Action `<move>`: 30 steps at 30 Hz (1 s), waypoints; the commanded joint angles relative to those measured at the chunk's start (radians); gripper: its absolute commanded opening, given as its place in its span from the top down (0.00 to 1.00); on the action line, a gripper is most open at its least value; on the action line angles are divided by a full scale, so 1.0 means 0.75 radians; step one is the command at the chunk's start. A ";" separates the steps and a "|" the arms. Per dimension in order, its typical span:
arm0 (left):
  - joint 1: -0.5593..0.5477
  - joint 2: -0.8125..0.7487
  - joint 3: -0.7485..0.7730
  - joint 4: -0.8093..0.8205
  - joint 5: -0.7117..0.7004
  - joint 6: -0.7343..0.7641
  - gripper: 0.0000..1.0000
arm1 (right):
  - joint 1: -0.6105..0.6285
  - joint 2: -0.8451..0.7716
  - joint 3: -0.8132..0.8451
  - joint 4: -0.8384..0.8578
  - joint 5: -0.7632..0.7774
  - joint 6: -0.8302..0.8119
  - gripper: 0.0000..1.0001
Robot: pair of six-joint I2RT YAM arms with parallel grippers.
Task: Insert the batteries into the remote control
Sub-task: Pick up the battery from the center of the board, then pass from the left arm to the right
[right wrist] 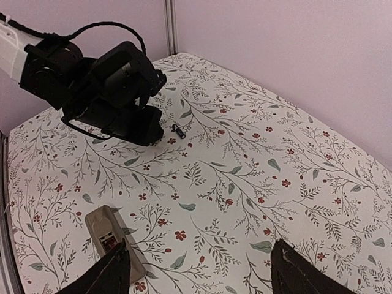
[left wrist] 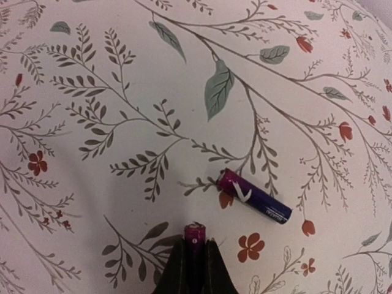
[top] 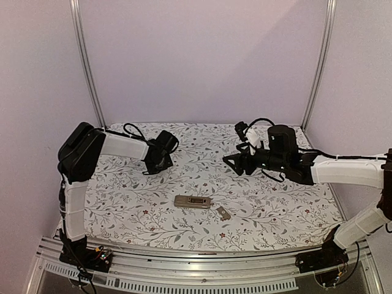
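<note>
1. Count first: 2 batteries, 1 remote control, 1 loose flat cover piece, 2 claws. It all sits on a worktop [top: 275,208] covered with a floral cloth.
2. The left claw [left wrist: 195,245] is pinched narrow around the held battery [left wrist: 195,234]. In the left wrist view its purple end pokes up between the 2 dark fingers [left wrist: 177,269].
3. The loose battery [left wrist: 254,196] lies flat on the cloth, just up and to the right of the held one and not touching it. It has a purple end, a dark blue body and a white mark. There's tiny pale print near the dark end, way too small to read, so no brand from me.
4. The right wrist view shows that same loose battery [right wrist: 178,130] as a little dark stick just beside the left claw's tip.
5. The right claw [right wrist: 200,242] is spread wide with nothing in it. It hangs above the cloth on the right side, well apart from both batteries.
6. The remote control [top: 192,201] lies flat in the near middle of the worktop between the 2 arms. Its tan-grey back faces up with the dark recess showing. No readable writing on it.
7. The cover piece [top: 224,213] lies just right of the remote, close but apart.
</note>
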 commanded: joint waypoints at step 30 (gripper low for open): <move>-0.475 -1.321 -0.887 1.349 0.760 1.308 1.00 | -0.023 -0.199 0.186 0.242 -0.711 0.157 0.21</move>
